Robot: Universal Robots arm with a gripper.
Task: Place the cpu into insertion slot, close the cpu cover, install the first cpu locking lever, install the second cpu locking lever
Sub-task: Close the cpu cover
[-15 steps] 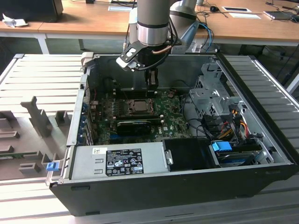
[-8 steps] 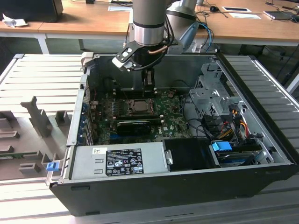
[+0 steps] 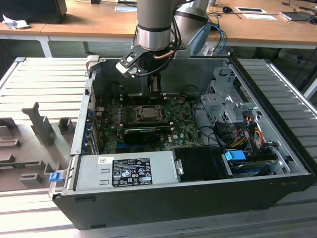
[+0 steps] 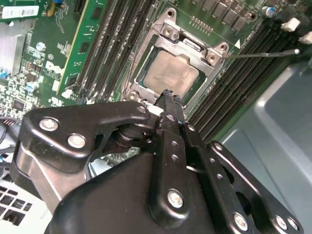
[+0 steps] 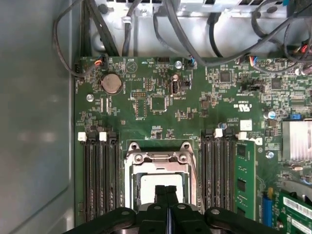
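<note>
while the cpu (image 4: 170, 73) sits in the insertion slot (image 4: 132, 87), the closed, empty tool (image 4: 168, 99) hangs just above it.

We see a grey cylindrical arm (image 3: 154, 15) ending in a silvery band; a copper-coloured cable (image 3: 163, 55) loops at the wrist; the gripper (image 4: 168, 97) is matte black, its rounded linkage plates pinned with shiny silver screws (image 4: 77, 141); the two narrow fingers (image 5: 160, 195) are black too
</note>
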